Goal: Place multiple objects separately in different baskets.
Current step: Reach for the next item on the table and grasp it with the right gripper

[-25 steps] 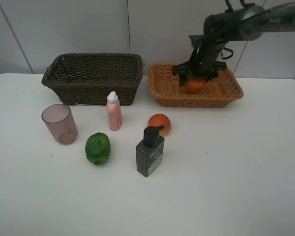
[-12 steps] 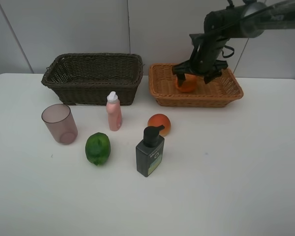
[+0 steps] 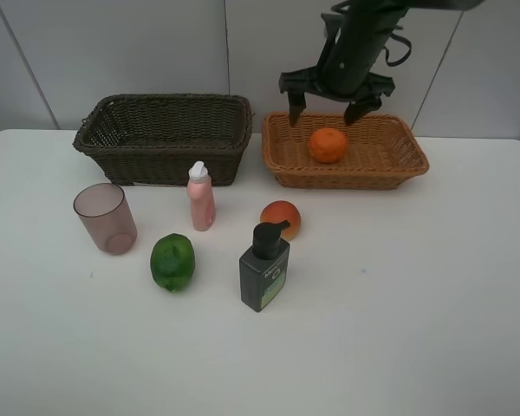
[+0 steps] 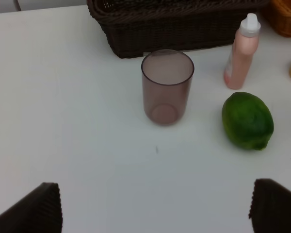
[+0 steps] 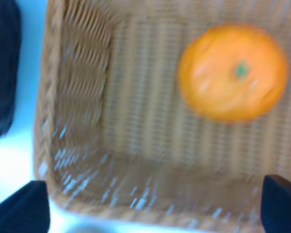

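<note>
Over the light orange-tan basket (image 3: 399, 165) at the back right of the white table (image 3: 416, 303), your right gripper (image 3: 327, 109) hangs with its jaws spread wide and nothing between them. The orange (image 3: 328, 145) lies on that basket's woven floor directly beneath it, clear of both fingers (the right wrist view is blurred, but it shows the fruit stem-up near the middle of the basket). Your left gripper (image 4: 155, 208) is out of the high view. Its own camera shows two dark fingertips (image 4: 34, 208) set far apart with only bare table between them, so it too stands wide and holds nothing. Just beside the tan basket, on its left with a narrow gap, sits the deeper dark brown basket (image 3: 156, 160). In front of the dark basket's right end the pink bottle with white cap (image 3: 201, 201) stands upright. The translucent mauve cup (image 3: 106, 217) stands mouth-up near the dark basket's left front. The green lime (image 3: 172, 261) rests nearer you, between the cup and the dark green pump bottle (image 3: 263, 273), apart from both. The pump bottle stands upright, and the reddish-orange fruit (image 3: 282, 212) sits just behind its pump head. You cannot tell from here whether those two touch.
</note>
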